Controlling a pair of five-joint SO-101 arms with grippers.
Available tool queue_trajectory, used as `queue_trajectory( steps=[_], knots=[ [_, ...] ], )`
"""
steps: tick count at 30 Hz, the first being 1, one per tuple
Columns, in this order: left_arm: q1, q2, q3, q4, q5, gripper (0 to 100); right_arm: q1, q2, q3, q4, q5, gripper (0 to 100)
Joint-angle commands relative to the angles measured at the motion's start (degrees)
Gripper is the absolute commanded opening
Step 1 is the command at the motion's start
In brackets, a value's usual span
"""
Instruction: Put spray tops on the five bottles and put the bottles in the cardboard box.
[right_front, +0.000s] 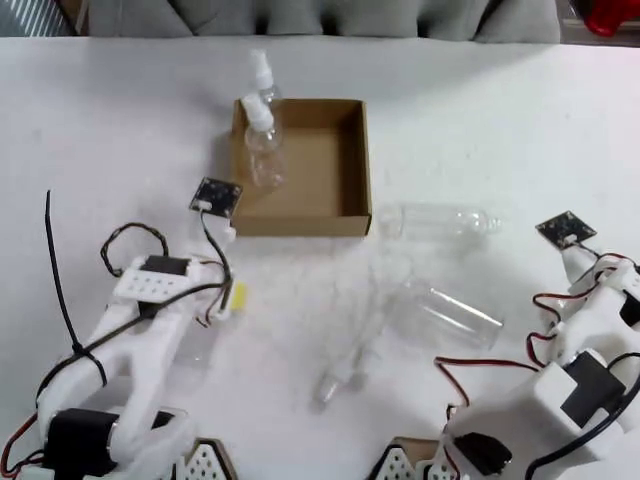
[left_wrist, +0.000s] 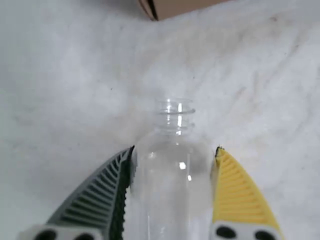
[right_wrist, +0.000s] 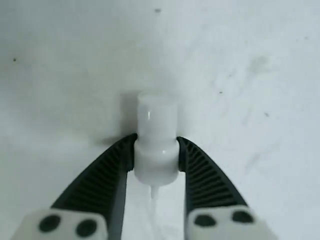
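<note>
High view: cardboard box (right_front: 352, 160) mid-table, two capped bottles (right_front: 264, 145) inside it, one just behind the other. Two bare bottles (right_front: 440, 220) lie on the table (right_front: 500, 120) near the box.
Left wrist view: left gripper (left_wrist: 175, 150) clamped around an open-necked bottle (left_wrist: 172, 170).
Right wrist view: right gripper (right_wrist: 156, 140) grasping a white spray top (right_wrist: 156, 115) above the table.

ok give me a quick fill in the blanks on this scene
1. The left hand is shut on a bottle with no ____ on its neck.
2. The hand shut on the white top is the ____ one.
3. The box holds ____ capped bottles.
Missing words: top; right; two.
</note>
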Motion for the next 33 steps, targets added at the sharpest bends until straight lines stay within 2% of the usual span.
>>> queue_trajectory(
  steps=[1,9,13,16,18,22,26,30,33],
  knots=[
    [-0.6,0.0,-3.1,-1.1,-0.6,3,1.8,-0.5,-4.0,-0.1,0.2,1.4],
    [-0.6,-0.3,-2.4,-1.1,-0.6,2,6.0,-13.1,-5.4,17.2,-1.4,1.5],
    [-1.0,-3.0,-2.0,0.0,-0.3,2,5.3,-22.5,-1.8,25.5,-3.7,1.5],
    [-1.2,-9.6,-1.9,2.8,-0.2,2,2.1,-30.4,4.7,25.8,-4.0,1.5],
    [-1.2,-14.6,-1.9,4.7,-0.2,2,-1.5,-35.9,8.0,25.8,-7.8,1.5],
    [-1.1,-23.7,-1.9,7.7,-0.1,2,-10.8,-46.7,9.8,26.2,-23.9,1.5],
    [-0.7,-31.8,-2.3,9.6,0.2,3,-22.8,-55.6,9.5,26.1,-36.8,1.5],
    [-0.7,-39.3,-2.0,9.6,9.3,3,-37.2,-61.1,7.7,23.9,-47.0,1.5],
    [-0.6,-44.4,-1.9,9.2,15.2,3,-47.3,-63.7,6.7,17.4,-52.1,1.5]
  ],
)
